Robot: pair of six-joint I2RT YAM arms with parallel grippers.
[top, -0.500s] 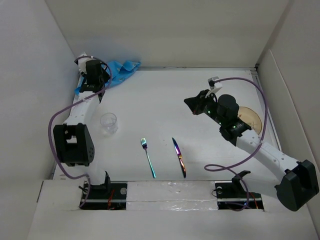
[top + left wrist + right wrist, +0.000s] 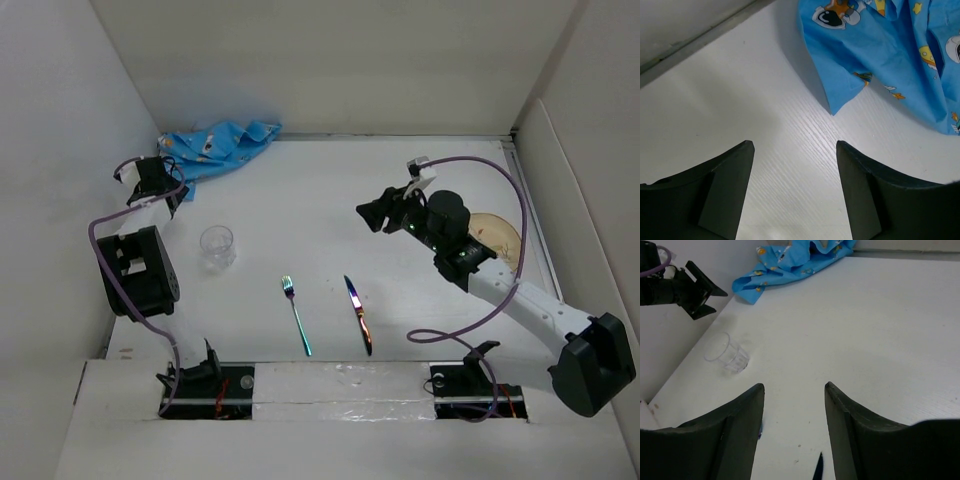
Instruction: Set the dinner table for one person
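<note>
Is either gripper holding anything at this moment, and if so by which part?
Nothing is held. The left gripper hangs open near the crumpled blue cartoon-print placemat; the right gripper is open and empty.

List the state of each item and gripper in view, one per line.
Placemat: crumpled, in the far left corner.
Glass: upright, empty.
Fork: lying flat, tines pointing away from the arms.
Knife: lying flat, right of the fork.
Plate: lying flat, partly hidden.
Left gripper: open, empty.
Right gripper: open, empty.
</note>
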